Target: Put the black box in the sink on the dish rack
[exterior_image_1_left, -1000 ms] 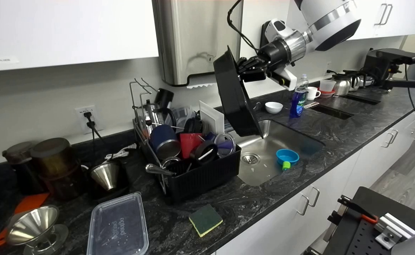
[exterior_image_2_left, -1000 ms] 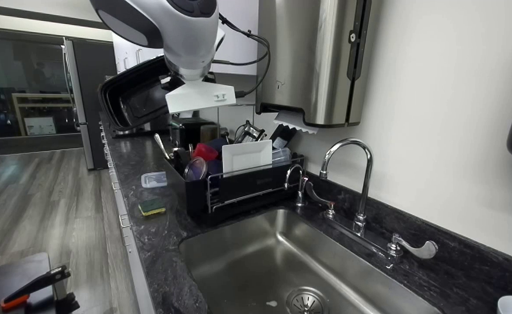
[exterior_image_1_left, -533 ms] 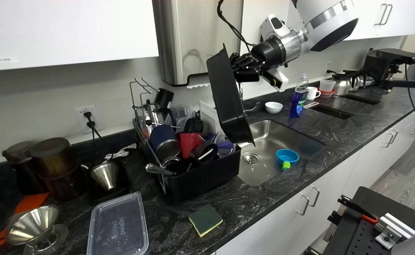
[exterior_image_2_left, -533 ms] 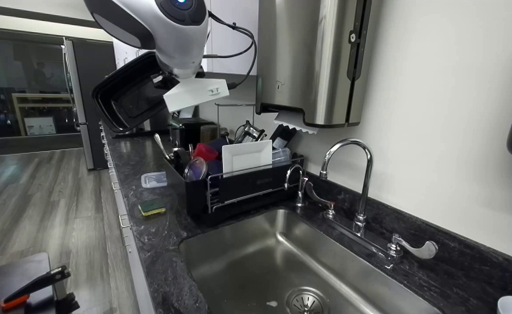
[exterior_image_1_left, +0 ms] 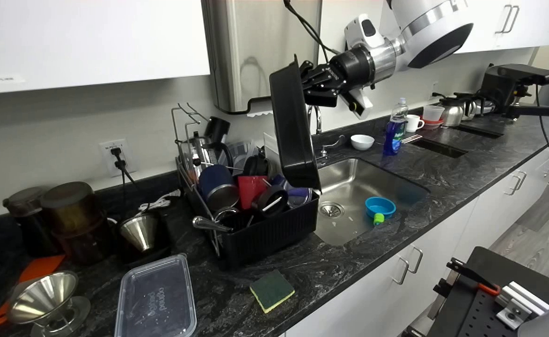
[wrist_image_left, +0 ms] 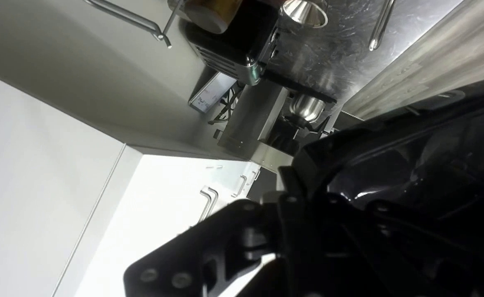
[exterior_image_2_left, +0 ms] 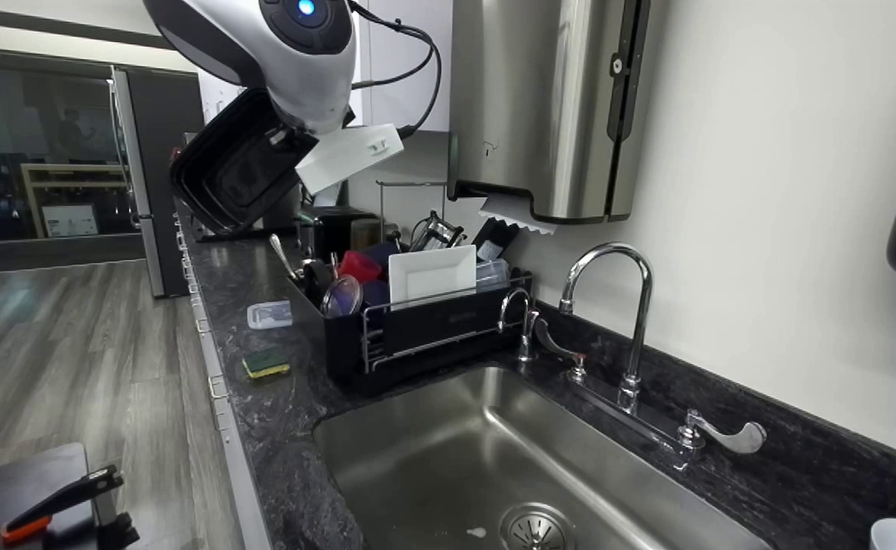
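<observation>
Your fingers [exterior_image_1_left: 321, 98] pinch the black box [exterior_image_1_left: 293, 128] by one edge, steeply tilted in the air near the dish rack [exterior_image_1_left: 274, 238]. Crowded in there! Level it, ease across, clear the white plate [exterior_image_2_left: 432, 275], lower gently, release once it sits steady.

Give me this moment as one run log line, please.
tool: gripping black box; box: tilted, aloft; dish rack: loaded, box not placed; sink: blue bowl inside

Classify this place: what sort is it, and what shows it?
Likely a shared workplace kitchen: a rectangular stainless-steel sink, a boxy black dish rack beside it, and a tall silver metal paper-towel dispenser, more typical of workplaces than homes.
</observation>
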### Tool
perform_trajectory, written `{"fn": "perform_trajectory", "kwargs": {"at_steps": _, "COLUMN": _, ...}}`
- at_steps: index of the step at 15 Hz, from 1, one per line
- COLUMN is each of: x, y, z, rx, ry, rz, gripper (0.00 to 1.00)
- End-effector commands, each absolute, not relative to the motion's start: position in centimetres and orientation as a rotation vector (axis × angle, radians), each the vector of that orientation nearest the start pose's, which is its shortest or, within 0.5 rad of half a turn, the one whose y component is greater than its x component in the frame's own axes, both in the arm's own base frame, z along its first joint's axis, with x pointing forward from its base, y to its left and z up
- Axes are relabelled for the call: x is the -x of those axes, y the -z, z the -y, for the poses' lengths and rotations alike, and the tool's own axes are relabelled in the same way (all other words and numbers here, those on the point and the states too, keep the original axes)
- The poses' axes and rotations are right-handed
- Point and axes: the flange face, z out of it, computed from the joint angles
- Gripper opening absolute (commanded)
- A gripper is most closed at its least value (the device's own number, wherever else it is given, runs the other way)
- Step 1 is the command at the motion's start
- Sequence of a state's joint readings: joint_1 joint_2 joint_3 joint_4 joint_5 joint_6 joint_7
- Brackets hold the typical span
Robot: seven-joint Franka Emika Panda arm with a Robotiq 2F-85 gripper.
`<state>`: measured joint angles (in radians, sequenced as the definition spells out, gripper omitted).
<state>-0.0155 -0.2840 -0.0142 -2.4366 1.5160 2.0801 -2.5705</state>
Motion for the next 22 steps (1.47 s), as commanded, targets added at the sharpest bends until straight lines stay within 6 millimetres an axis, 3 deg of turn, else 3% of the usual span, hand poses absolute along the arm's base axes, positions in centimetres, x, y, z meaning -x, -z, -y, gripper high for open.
{"fn": "perform_trajectory", "kwargs": {"at_steps": 1, "x": -46.8, "y": -47.3, "z": -4.8, "rx": -1.856, "ry": -2.03, "rz": -2.073, "gripper": 0.01}}
{"fn": "perform_trajectory", "kwargs": {"at_steps": 3, "x": -47.0, "y": -49.8, "z": -5.4, "rx": -1.788, "ry": -2.042, "rz": -2.073, "gripper": 0.01}}
{"fn": "perform_trajectory", "kwargs": {"at_steps": 5, "x": -46.9, "y": -50.5, "z": -5.8, "rx": -1.692, "ry": -2.05, "rz": -2.064, "gripper": 0.01}}
{"fn": "perform_trajectory", "kwargs": {"at_steps": 6, "x": -46.4, "y": -53.1, "z": -6.1, "rx": -1.684, "ry": -2.04, "rz": -2.063, "gripper": 0.01}}
{"fn": "perform_trajectory", "kwargs": {"at_steps": 8, "x": -45.9, "y": -54.5, "z": -6.3, "rx": -1.647, "ry": -2.043, "rz": -2.054, "gripper": 0.01}}
{"fn": "perform_trajectory", "kwargs": {"at_steps": 9, "x": -45.7, "y": -54.0, "z": -6.2, "rx": -1.614, "ry": -2.044, "rz": -2.05, "gripper": 0.01}}
{"fn": "perform_trajectory", "kwargs": {"at_steps": 11, "x": -45.1, "y": -55.8, "z": -6.1, "rx": -1.606, "ry": -2.032, "rz": -2.05, "gripper": 0.01}}
{"fn": "perform_trajectory", "kwargs": {"at_steps": 16, "x": -44.9, "y": -55.8, "z": -5.6, "rx": -1.601, "ry": -1.991, "rz": -2.047, "gripper": 0.01}}
{"fn": "perform_trajectory", "kwargs": {"at_steps": 22, "x": -46.0, "y": -53.0, "z": -4.9, "rx": -1.681, "ry": -1.871, "rz": -2.056, "gripper": 0.01}}
